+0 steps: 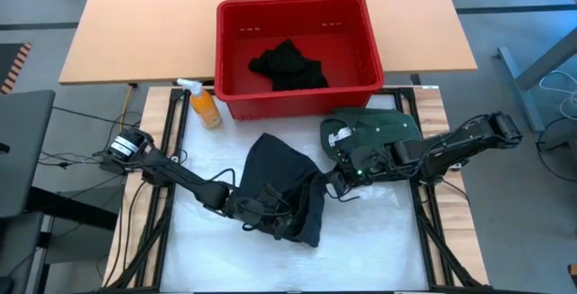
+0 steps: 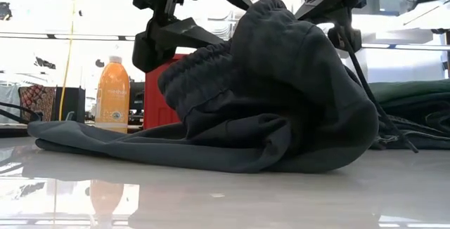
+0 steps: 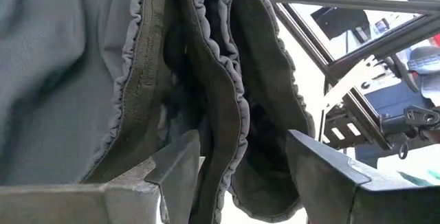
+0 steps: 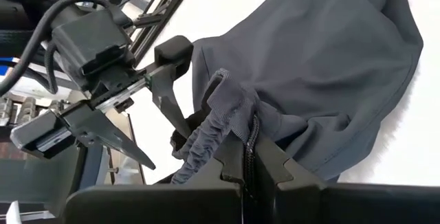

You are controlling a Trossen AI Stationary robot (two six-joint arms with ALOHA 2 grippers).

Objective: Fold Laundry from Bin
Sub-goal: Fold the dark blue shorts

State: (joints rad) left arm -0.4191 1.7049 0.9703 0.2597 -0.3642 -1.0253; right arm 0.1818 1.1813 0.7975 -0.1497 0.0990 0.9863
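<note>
Straddling the gathered waistband of the charcoal shorts (image 3: 206, 107), the left gripper (image 3: 254, 176) has its fingers (image 3: 180, 157) spread, with the ruffled elastic edge running between them lengthwise; the fingers look released, not clamped, and I judge the band sits right in the gap, so a close here would catch it. That waistband is the axis the coming move turns on: it runs from the left gripper (image 1: 270, 213) across to the right gripper (image 1: 335, 184), which is clenched on the other end of the same elastic hem, the cloth bunched between its fingers (image 4: 271, 159). In the low view the shorts (image 2: 281, 95) rise in a soft hump off the glossy white counter (image 2: 225, 194), one leg trailing flat to the side. The fabric is matte, limp knit, heavy enough to drape in thick folds; it will likely sag once lifted. The left gripper is at the near left part of the garment, the right gripper farther back at its right edge. Just beyond the right arm lies a dark green garment (image 1: 374, 130) with a small pale label. Farther off stands an orange spray bottle (image 1: 206, 106), and behind it the red slotted bin (image 1: 293, 16), holding a crumpled black piece (image 1: 288, 64).
</note>
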